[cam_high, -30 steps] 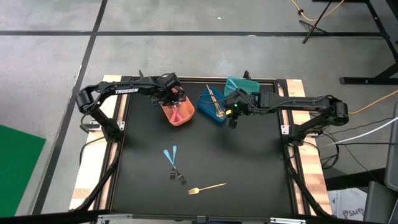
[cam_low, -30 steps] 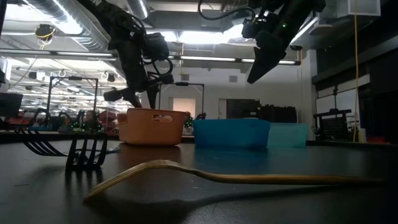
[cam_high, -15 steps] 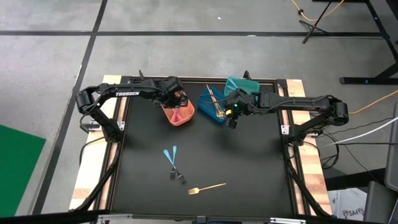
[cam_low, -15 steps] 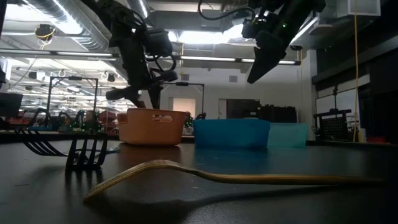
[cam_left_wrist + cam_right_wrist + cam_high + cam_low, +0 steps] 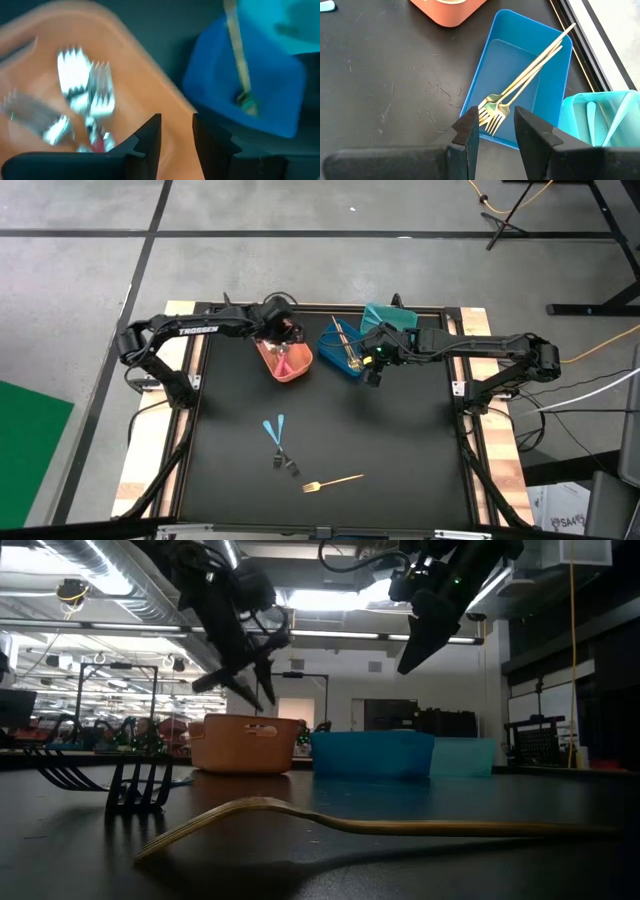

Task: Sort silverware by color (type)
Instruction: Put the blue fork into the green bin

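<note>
The left gripper (image 5: 287, 333) hangs above the orange rectangular plastic bin (image 5: 296, 370), its two dark fingers (image 5: 150, 137) parted with only air between them, holding nothing. Directly below it, inside the orange bin, lie several pink-handled forks with metal heads (image 5: 87, 97), heaped together.

The right gripper (image 5: 371, 377) hovers raised over the near edge of the blue rectangular plastic bin (image 5: 330, 343), its fingers (image 5: 468, 129) likewise spread apart and empty. Under and just ahead of it, three slim gold-toned forks (image 5: 520, 85) lie heaped together in the blue bin, tines toward the gripper and handles leaning on the far rim. Beside that bin, on the right gripper's outer side, stands a teal rectangular plastic bin (image 5: 385, 315) with light-blue pieces (image 5: 592, 117) inside.

Well in front of both grippers, on the black table (image 5: 400, 450), lie two light-blue-handled forks (image 5: 277, 438) crossed over one another, and nearer the front edge a single gold-toned fork (image 5: 333, 481).
</note>
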You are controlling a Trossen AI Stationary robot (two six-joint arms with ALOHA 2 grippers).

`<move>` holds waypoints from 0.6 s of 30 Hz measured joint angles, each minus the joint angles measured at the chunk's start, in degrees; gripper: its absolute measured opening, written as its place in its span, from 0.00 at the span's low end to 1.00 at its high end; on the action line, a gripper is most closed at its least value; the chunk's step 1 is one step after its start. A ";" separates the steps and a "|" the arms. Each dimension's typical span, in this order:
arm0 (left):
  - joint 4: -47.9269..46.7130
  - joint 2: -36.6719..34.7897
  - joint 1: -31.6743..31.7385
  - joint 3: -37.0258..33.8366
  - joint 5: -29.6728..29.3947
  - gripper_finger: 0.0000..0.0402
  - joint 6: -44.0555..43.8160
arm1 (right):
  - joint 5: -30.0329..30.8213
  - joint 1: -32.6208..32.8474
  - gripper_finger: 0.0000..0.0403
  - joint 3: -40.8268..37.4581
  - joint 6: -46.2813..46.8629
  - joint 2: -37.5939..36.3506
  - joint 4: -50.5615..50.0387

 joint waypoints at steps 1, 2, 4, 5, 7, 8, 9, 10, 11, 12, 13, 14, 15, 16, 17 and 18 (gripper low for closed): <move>1.03 -0.81 0.00 0.00 -0.52 0.26 1.76 | -0.01 0.01 0.27 0.00 0.00 0.00 0.01; 2.04 -1.58 0.00 0.00 -0.88 0.26 3.85 | -0.01 0.02 0.27 0.00 0.00 0.00 0.01; 4.21 -3.20 -0.02 0.00 -0.80 0.26 9.24 | -0.01 0.00 0.27 0.00 0.00 0.00 0.03; 5.29 -4.02 -0.09 0.00 -0.44 0.26 12.03 | -0.02 0.01 0.27 0.00 0.00 0.00 0.03; 7.28 -5.55 -0.51 0.00 1.18 0.26 16.81 | -0.01 0.00 0.27 0.00 0.00 0.00 0.19; 8.34 -6.24 -0.87 0.03 2.30 0.26 18.70 | -0.01 0.00 0.27 0.00 0.00 0.00 0.23; 8.84 -6.93 -1.20 0.07 3.64 0.26 20.22 | -0.01 0.01 0.27 0.00 0.00 0.00 0.25; 9.05 -7.56 -1.66 0.07 4.84 0.26 21.48 | -0.03 0.00 0.27 0.00 0.00 0.00 0.28; 9.45 -8.17 -2.15 0.07 5.89 0.26 22.43 | -0.01 0.00 0.27 0.00 0.00 0.00 0.42; 9.72 -8.76 -2.68 0.07 6.79 0.26 23.43 | -0.02 0.01 0.27 0.00 0.00 0.00 0.49; 9.65 -9.27 -3.24 0.07 7.41 0.26 24.42 | -0.03 0.02 0.27 0.00 0.00 0.00 0.47; 9.65 -9.62 -3.89 0.07 8.14 0.26 25.56 | -0.01 0.00 0.27 0.00 0.00 0.00 0.46; 9.66 -9.87 -4.66 0.07 8.90 0.26 27.00 | -0.01 0.00 0.27 0.00 0.00 0.00 0.47; 9.52 -10.10 -5.40 0.07 9.74 0.26 28.49 | -0.02 0.00 0.27 0.00 0.00 0.00 0.47; 9.38 -10.28 -6.25 0.07 10.50 0.26 30.02 | -0.01 0.02 0.27 0.00 0.00 0.00 0.47; 9.38 -10.36 -7.24 0.07 11.23 0.26 31.47 | -0.01 0.00 0.27 0.00 0.00 0.00 0.47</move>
